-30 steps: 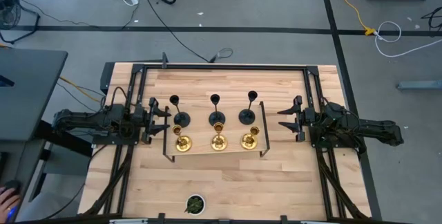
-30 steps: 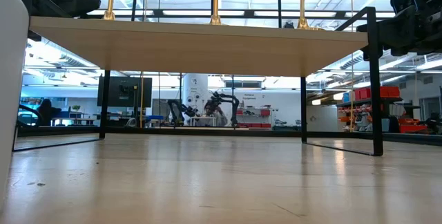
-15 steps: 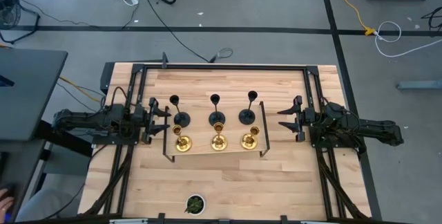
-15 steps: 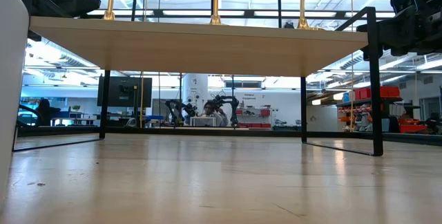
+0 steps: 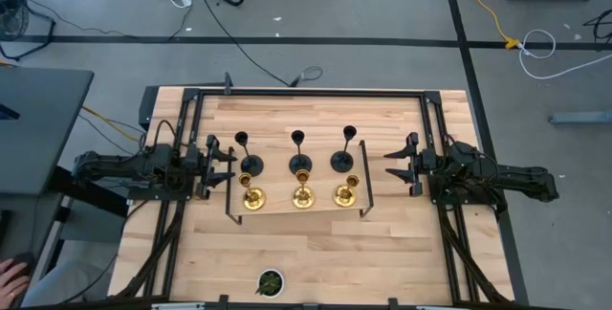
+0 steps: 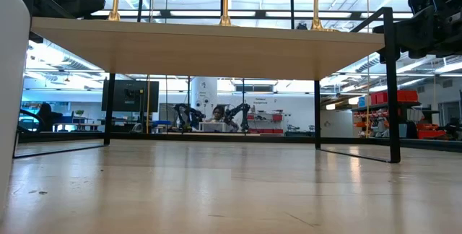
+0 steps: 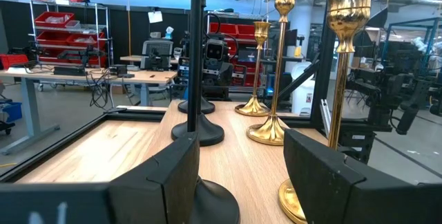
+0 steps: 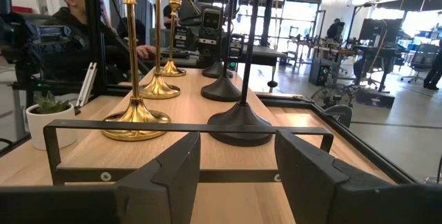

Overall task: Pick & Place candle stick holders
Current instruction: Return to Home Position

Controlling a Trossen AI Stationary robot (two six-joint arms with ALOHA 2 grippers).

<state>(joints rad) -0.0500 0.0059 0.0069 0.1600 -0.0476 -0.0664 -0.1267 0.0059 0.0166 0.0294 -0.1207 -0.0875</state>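
Note:
Six candle stick holders stand upright on their round bases on a raised wooden shelf (image 5: 275,181) at mid table. Three black ones (image 5: 302,162) form the far row and three gold ones (image 5: 303,196) the near row. My left gripper (image 5: 229,162) waits open at the shelf's left end, level, with the nearest black holder (image 7: 200,131) just ahead of its fingers. My right gripper (image 5: 392,165) waits open at the shelf's right end, facing a black holder (image 8: 240,124) and a gold holder (image 8: 136,124). Neither gripper touches anything.
The shelf has black metal end frames (image 8: 186,126) and legs (image 6: 392,89), with open room underneath. A small white pot with a green plant (image 5: 270,282) stands near the table's front edge. A black rail frame (image 5: 306,93) rings the table. A person (image 8: 76,16) sits beyond the near edge.

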